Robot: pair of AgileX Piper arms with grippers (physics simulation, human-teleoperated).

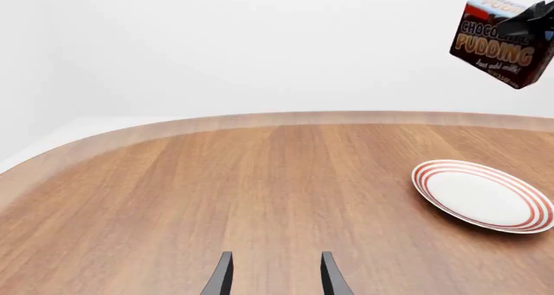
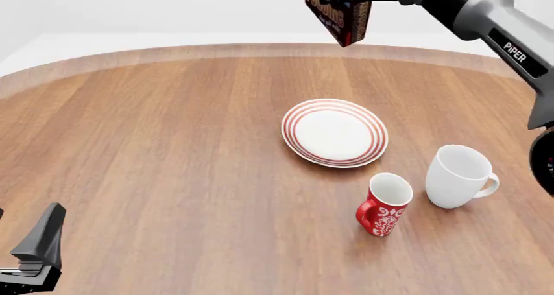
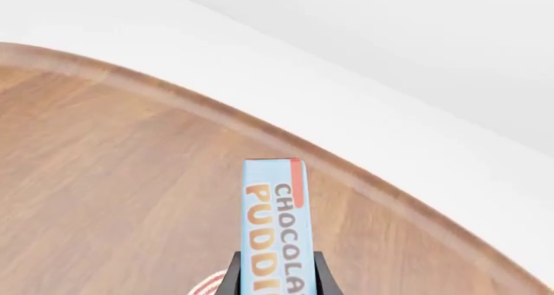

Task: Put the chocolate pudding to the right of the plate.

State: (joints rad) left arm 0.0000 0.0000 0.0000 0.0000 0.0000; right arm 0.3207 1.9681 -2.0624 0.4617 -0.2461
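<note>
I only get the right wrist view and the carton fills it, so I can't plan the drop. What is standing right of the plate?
Observer: A white mug and a smaller red mug stand on the table, to the right of and nearer than the plate.
Operator: How high is the chocolate pudding?
Observer: Well clear of the table; the right gripper holds the chocolate pudding above the far edge.
Operator: Is the left arm in the way?
Observer: No, the left gripper sits open and empty at the near left.
</note>
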